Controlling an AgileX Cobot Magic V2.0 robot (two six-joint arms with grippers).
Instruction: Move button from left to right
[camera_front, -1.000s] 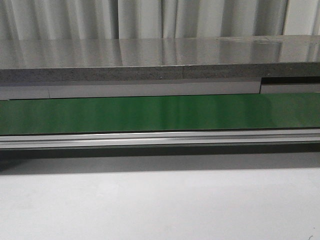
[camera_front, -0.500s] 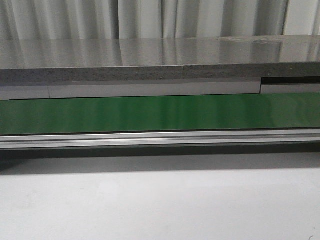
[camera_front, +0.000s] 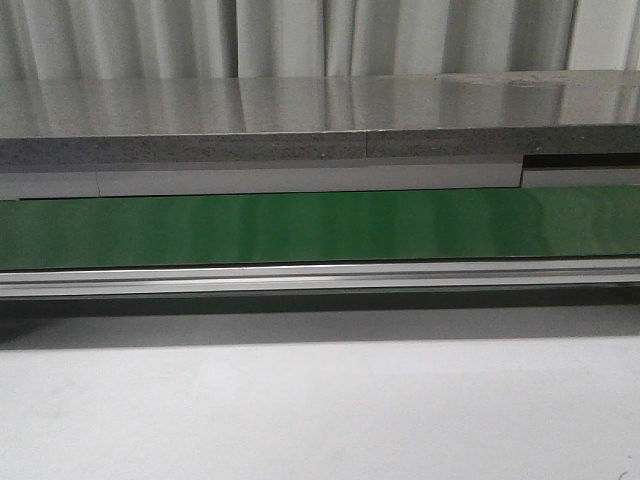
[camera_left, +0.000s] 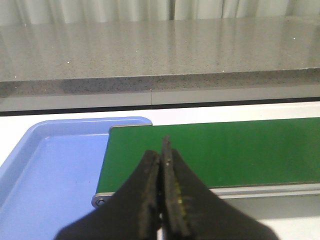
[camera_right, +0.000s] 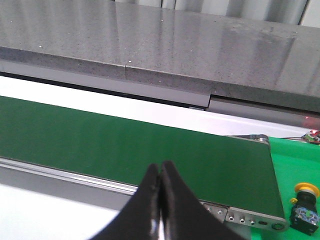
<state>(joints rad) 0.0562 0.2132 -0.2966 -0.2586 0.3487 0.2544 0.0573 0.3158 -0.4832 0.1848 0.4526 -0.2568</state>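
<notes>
The button (camera_right: 304, 206) shows only in the right wrist view, standing upright on a bright green surface (camera_right: 295, 165) just past the right end of the dark green conveyor belt (camera_right: 125, 145). It has a round yellow-orange cap on top of a black boxy body, and a small greenish-blue mark shows on the body's lower face. It sits close beside the belt's metal end bracket (camera_right: 252, 216), apart from it, with nothing touching it.

Count: one green conveyor belt (camera_front: 320, 228); one blue tray (camera_left: 45, 175); one button (camera_right: 305, 205), apparently, partly cut off at the frame edge; two grippers, left gripper (camera_left: 162, 155) and right gripper (camera_right: 159, 172).
</notes>
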